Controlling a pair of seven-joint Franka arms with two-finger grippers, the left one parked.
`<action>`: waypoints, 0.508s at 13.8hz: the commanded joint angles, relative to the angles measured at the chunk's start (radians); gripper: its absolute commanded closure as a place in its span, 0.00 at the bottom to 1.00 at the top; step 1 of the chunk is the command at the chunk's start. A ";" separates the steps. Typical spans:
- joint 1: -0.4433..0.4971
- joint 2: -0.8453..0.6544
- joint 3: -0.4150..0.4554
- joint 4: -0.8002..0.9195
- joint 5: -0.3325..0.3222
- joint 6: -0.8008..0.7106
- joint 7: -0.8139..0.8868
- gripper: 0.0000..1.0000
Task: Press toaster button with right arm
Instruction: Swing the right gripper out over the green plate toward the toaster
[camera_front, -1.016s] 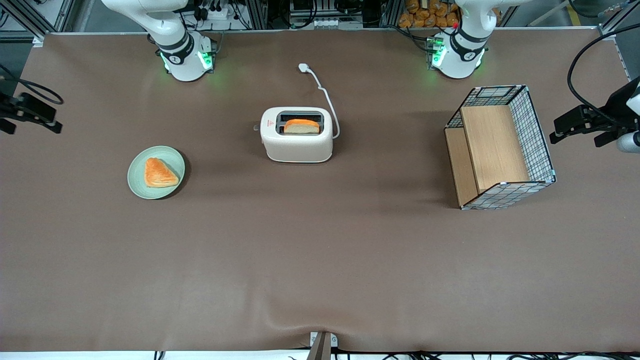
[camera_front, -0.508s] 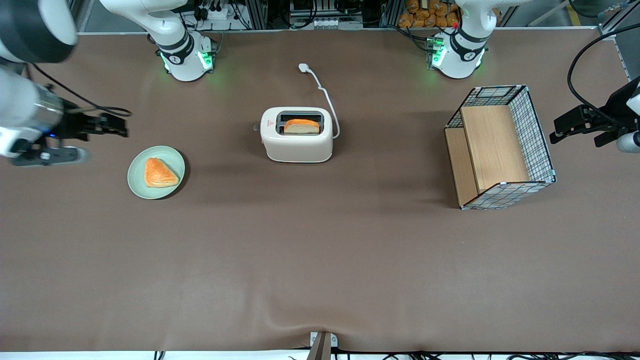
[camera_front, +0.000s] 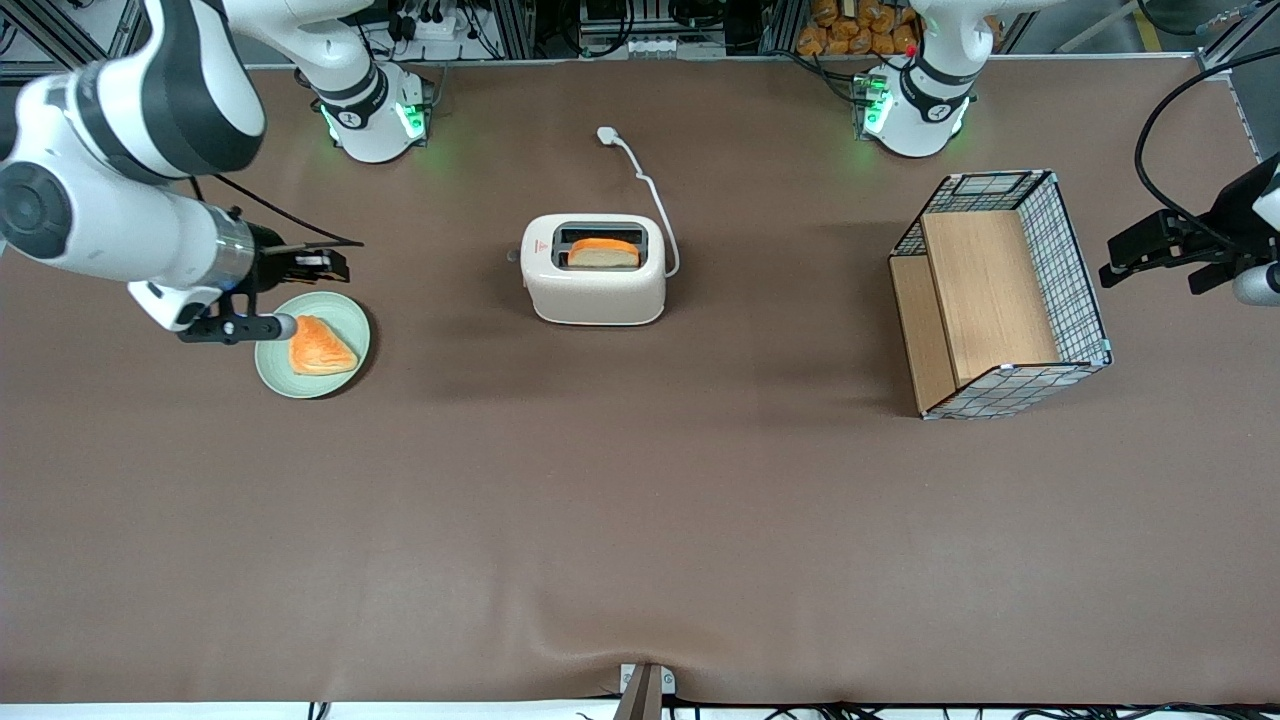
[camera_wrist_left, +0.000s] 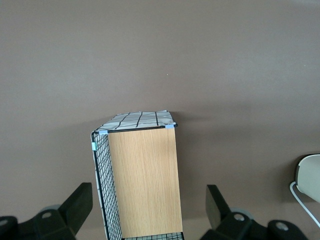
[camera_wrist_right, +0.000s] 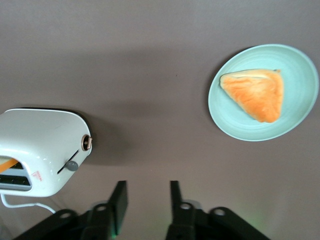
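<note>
The cream-white toaster stands mid-table with a slice of toast in its slot; it also shows in the right wrist view as the toaster. The toaster button is a small grey lever on the narrow end facing the working arm, seen closer as the toaster button. My right arm reaches in from its end of the table. Its gripper hangs above the green plate's rim, well short of the toaster. In the wrist view the gripper is open, with nothing between its fingers.
A green plate with a triangular pastry lies under the gripper. A copper-ringed dial sits above the button. The white cord ends in a plug. A wire and wood basket stands toward the parked arm's end.
The right arm has swung in from its end of the table toward the toaster, and its gripper now hangs over the plate. Toaster, plate and basket have not moved.
</note>
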 joint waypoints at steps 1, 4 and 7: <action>0.022 -0.066 -0.005 -0.114 0.025 0.049 0.010 1.00; 0.059 -0.101 -0.005 -0.251 0.027 0.187 0.011 1.00; 0.070 -0.109 0.001 -0.335 0.158 0.264 0.008 1.00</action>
